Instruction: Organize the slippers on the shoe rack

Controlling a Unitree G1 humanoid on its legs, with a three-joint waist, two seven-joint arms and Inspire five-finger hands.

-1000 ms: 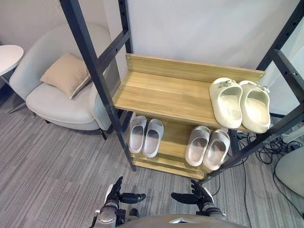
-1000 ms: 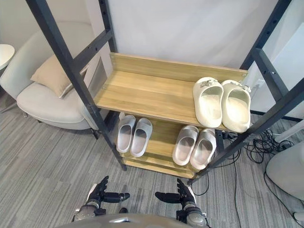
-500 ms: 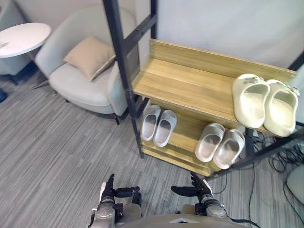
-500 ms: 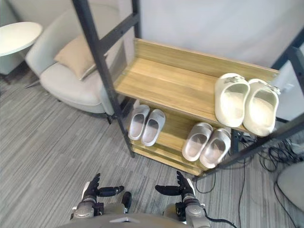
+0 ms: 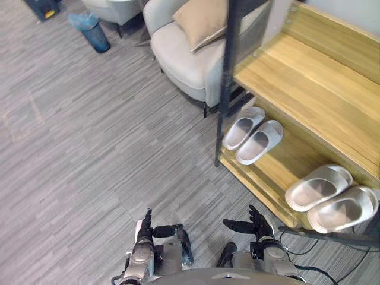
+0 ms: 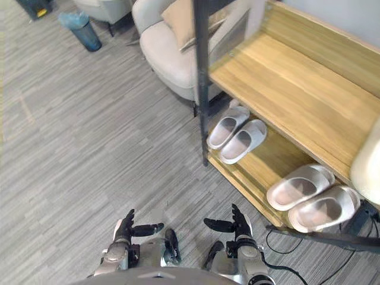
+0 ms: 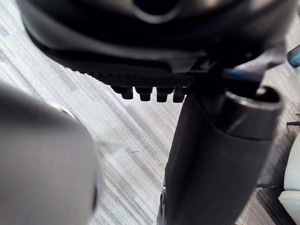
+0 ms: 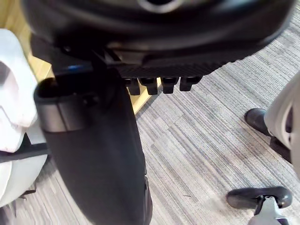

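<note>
The silver-grey left arm [image 5: 135, 265] and silver-grey right arm [image 5: 275, 257] reach forward side by side, low at the near edge of the head views. The dark left hand [image 5: 142, 233] and dark right hand [image 5: 260, 228] are both empty. Their fingers [image 5: 146, 216] are straight and point ahead, and the thumbs stretch inward toward each other.
</note>
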